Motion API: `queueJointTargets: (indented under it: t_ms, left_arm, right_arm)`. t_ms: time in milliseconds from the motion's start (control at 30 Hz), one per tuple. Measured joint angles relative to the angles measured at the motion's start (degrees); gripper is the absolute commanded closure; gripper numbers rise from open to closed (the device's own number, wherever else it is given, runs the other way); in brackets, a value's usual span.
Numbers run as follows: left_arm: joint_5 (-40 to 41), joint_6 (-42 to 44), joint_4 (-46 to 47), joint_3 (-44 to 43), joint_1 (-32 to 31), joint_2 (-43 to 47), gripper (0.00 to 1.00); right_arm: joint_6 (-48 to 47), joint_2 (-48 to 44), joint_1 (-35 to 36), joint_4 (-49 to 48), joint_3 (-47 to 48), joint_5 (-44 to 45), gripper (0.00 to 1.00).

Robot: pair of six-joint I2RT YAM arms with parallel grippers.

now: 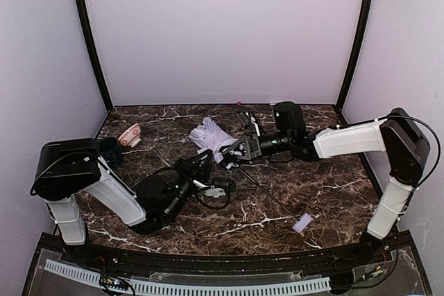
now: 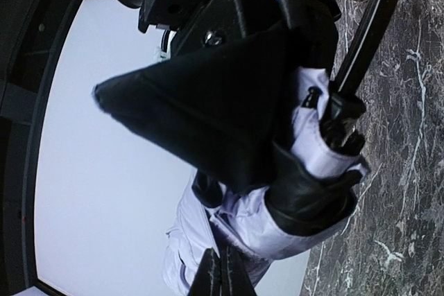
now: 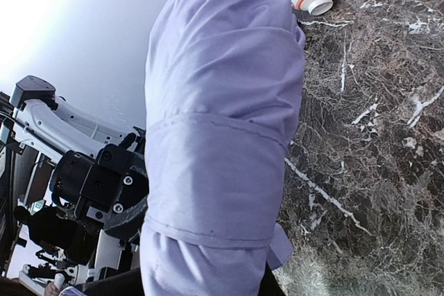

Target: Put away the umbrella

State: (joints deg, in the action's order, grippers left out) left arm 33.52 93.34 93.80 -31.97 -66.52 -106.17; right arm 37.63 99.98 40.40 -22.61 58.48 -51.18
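Grips the bundled umbrella [image 1: 211, 135] at mid-table with right gripper [image 1: 234, 152] closed narrowly round its canopy so folds cannot spread, and left gripper [image 2: 222, 279] shut tight at the fabric, probably tucking.

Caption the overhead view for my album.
Left arm and right arm meet at a bundled umbrella above the table, bowl far left.

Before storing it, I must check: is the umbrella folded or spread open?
Folded. The umbrella has its lavender fabric gathered into one narrow bundle; no ribs stand spread.
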Motion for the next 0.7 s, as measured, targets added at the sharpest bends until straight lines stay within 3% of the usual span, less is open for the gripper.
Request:
queueJointTargets:
  t_ms: [233, 400, 700]
  left_arm:
    - [1.0, 7.1, 0.0, -1.0, -1.3, -0.7, 1.0]
    - [2.1, 6.9, 0.0, -0.8, -1.7, -0.6, 1.0]
    - [0.7, -11.9, -2.9, -1.8, -1.7, 2.4, 1.0]
  right_arm:
    - [-1.0, -0.1, -0.1, 0.5, 0.0, 0.0, 1.0]
    - [-1.2, -0.1, -0.1, 0.6, 0.0, 0.0, 1.0]
    - [-1.6, -2.0, -0.1, 0.0, 0.5, 0.0, 1.0]
